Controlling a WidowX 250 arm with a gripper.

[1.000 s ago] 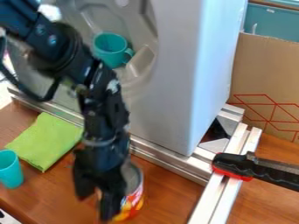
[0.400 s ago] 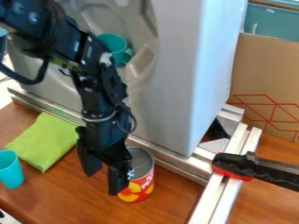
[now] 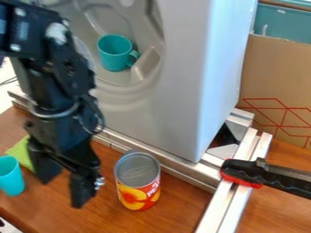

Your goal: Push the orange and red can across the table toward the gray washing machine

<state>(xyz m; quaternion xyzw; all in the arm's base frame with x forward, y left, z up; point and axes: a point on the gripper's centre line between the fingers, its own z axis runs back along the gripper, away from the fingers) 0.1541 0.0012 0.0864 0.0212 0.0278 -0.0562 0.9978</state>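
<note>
One upright, cylindrical red-and-yellow metal can [image 3: 138, 181] stood free beside the black two-finger gripper [image 3: 61, 190], spread wide and empty, its handling seemingly either finished or unbegun.

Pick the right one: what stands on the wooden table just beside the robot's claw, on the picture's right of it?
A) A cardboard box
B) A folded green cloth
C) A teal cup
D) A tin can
D: the tin can, with its red and yellow label, stands upright there, a gap between it and the open gripper.
</note>
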